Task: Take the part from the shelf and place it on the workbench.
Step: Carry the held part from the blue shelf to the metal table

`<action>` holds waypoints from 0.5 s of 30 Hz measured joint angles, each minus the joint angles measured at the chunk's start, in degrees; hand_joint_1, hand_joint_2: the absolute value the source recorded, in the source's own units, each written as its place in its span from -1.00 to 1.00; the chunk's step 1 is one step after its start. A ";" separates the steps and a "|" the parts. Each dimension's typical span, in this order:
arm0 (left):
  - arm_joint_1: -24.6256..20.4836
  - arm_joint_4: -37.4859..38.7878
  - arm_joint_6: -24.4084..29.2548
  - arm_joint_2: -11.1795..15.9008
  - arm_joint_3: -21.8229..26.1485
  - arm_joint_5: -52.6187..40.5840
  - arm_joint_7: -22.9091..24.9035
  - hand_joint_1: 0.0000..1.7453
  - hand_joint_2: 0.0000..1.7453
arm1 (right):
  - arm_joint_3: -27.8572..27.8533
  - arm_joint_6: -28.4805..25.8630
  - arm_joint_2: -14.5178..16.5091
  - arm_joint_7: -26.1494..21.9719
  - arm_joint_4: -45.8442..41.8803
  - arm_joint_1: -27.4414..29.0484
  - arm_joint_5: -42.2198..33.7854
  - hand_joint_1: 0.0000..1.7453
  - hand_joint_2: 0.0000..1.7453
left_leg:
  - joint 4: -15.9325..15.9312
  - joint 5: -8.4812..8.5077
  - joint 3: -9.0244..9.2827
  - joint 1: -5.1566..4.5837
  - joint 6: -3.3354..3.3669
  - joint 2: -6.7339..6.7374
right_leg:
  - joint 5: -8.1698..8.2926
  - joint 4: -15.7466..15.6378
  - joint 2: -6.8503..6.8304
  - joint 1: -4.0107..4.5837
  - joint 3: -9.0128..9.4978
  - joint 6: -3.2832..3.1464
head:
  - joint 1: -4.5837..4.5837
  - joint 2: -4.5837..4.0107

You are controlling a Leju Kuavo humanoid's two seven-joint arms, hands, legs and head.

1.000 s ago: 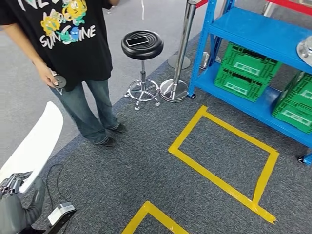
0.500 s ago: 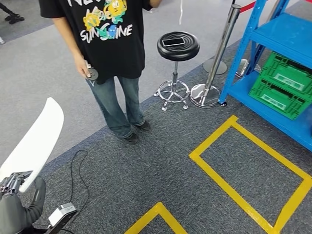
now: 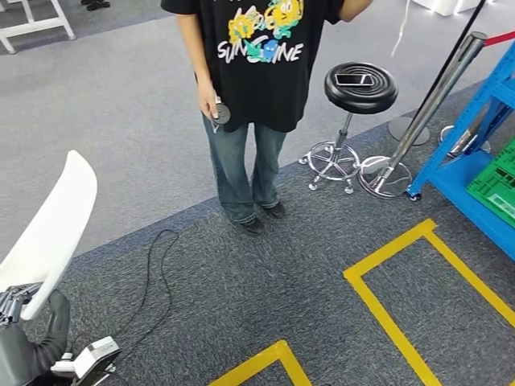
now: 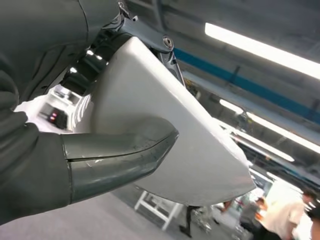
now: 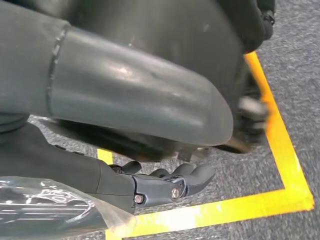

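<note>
The part [image 3: 53,225] is a long, curved white panel that rises from the lower left corner of the head view. My left hand [image 3: 26,347] grips its lower end. In the left wrist view the grey thumb [image 4: 113,159] presses against the white part [image 4: 181,135], with the darker fingers behind its far edge. The blue shelf [image 3: 460,170] stands at the far right with a green crate [image 3: 501,182] on its lowest level. My right hand [image 5: 136,130] hangs over the carpet with nothing in it; its fingers [image 5: 171,184] are loosely stretched out.
A person [image 3: 261,72] in a black T-shirt stands ahead, holding a small dark disc. To the right are a black stool [image 3: 360,87] with a phone on it and a metal post [image 3: 428,108]. Yellow tape [image 3: 380,310] marks squares on the carpet. A black cable [image 3: 149,277] lies at left.
The camera has swung to the left: the person, stool and shelf have slid right in the picture, and the shelf is now at its edge. The part stays in my left hand.
</note>
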 joint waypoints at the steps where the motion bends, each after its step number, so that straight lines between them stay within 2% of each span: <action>1: 0.04 0.00 0.00 -0.31 0.32 0.44 -0.57 1.00 1.00 | 0.00 -0.07 0.00 0.02 0.00 0.08 0.00 -1.00 -1.00 | 0.02 -0.02 0.08 -0.04 0.00 -0.88 | 1.37 -0.67 0.11 0.03 -0.23 -0.11 | 0.01 0.00; 2: 0.05 0.00 0.00 -0.63 0.63 0.79 -0.97 1.00 1.00 | 0.00 -0.16 0.00 0.03 0.00 0.14 0.00 -1.00 -1.00 | 0.03 -0.05 0.19 -0.06 -0.04 -1.76 | 3.64 -3.47 0.47 0.03 0.60 -0.28 | 0.01 0.00; 3: 0.05 0.00 0.00 -0.95 0.90 1.02 -1.22 1.00 1.00 | 0.00 -0.26 0.00 0.02 0.00 0.16 0.01 -1.00 -1.00 | 0.04 -0.09 0.29 -0.03 -0.11 -2.63 | 6.11 -7.53 1.54 0.00 2.08 -0.49 | 0.04 0.00; 4: 0.03 0.00 0.00 -1.22 1.13 1.16 -1.38 1.00 1.00 | 0.00 -0.35 -0.01 0.00 0.01 0.17 0.01 -1.00 -1.00 | 0.12 -0.18 0.31 -0.06 -0.28 -3.41 | 7.82 -11.40 3.13 -0.12 3.61 -0.70 | 0.03 0.00; 5: 0.02 0.00 -0.01 -1.46 1.31 1.26 -1.48 1.00 1.00 | 0.00 -0.42 -0.01 -0.02 0.02 0.13 0.02 -1.00 -1.00 | 0.17 -0.23 0.21 -0.02 -0.53 -4.14 | 8.77 -14.26 4.46 -0.20 4.91 -0.83 | 0.04 0.00; 6: 0.02 0.00 -0.02 -1.65 1.41 1.29 -1.55 1.00 1.00 | 0.00 -0.46 -0.01 -0.03 0.03 0.09 0.02 -1.00 -1.00 | 0.18 -0.22 0.04 0.09 -0.87 -4.84 | 8.98 -15.84 5.42 -0.20 5.73 -0.93 | 0.04 0.00; 7: 0.07 0.00 -0.03 -1.79 1.51 1.31 -1.58 1.00 1.00 | 0.00 -0.49 -0.01 -0.03 0.04 0.08 0.03 -1.00 -1.00 | 0.13 -0.11 -0.17 0.20 -1.27 -5.52 | 8.76 -16.26 5.48 -0.16 6.12 -1.03 | 0.02 0.00; 8: 0.15 -0.01 -0.03 -1.91 1.63 1.32 -1.58 1.00 1.00 | 0.00 -0.51 0.01 -0.03 0.04 0.07 0.03 -1.00 -1.00 | 0.03 0.02 -0.31 0.34 -1.66 -6.17 | 8.83 -16.50 4.78 -0.13 6.44 -1.20 | 0.03 0.00; 9: 0.27 -0.01 -0.02 -1.98 1.77 1.32 -1.48 1.00 1.00 | 0.00 -0.54 0.01 -0.03 0.04 0.09 0.03 -1.00 -1.00 | 0.29 -0.10 -0.46 0.35 -1.97 -5.68 | 8.94 -16.78 4.02 -0.15 6.69 -1.52 | 0.00 0.00; 11: 0.29 -0.02 -0.02 -2.03 2.10 1.28 -1.02 1.00 1.00 | 0.00 -0.59 0.03 -0.05 0.04 0.17 0.05 -1.00 -1.00 | 3.42 -1.99 -1.83 0.18 -2.46 -2.64 | 9.06 -17.29 2.22 -0.30 7.21 -2.20 | -0.24 0.00; 12: 0.25 -0.02 -0.02 -2.03 2.20 1.22 -0.76 1.00 1.00 | 0.00 -0.62 0.04 -0.07 0.04 0.24 0.08 -1.00 -1.00 | 6.70 -3.76 -3.34 0.16 -2.67 -0.62 | 8.95 -17.37 1.27 -0.25 7.41 -2.45 | -0.36 0.00; 13: 0.20 -0.02 -0.02 -2.03 2.27 1.14 -0.56 1.00 1.00 | 0.00 -0.67 0.04 -0.08 0.04 0.34 0.10 -1.00 -1.00 | 10.59 -5.63 -5.21 0.24 -2.90 0.50 | 8.79 -17.36 0.32 -0.18 7.53 -2.60 | -0.46 0.00; 14: 0.22 -0.01 -0.03 -2.03 2.31 1.00 -0.41 1.00 1.00 | 0.00 -0.71 0.03 -0.07 0.04 0.47 0.12 -1.00 -1.00 | 14.08 -6.98 -6.94 0.38 -3.12 1.04 | 8.63 -17.35 -0.66 -0.13 7.64 -2.65 | -0.48 0.00; 15: 0.31 -0.01 -0.03 -2.03 2.36 0.87 -0.21 1.00 1.00 | 0.00 -0.76 0.03 -0.07 0.04 0.57 0.13 -1.00 -1.00 | 16.06 -7.33 -7.92 0.52 -3.28 1.29 | 8.46 -17.34 -1.60 -0.10 7.77 -2.63 | -0.47 0.00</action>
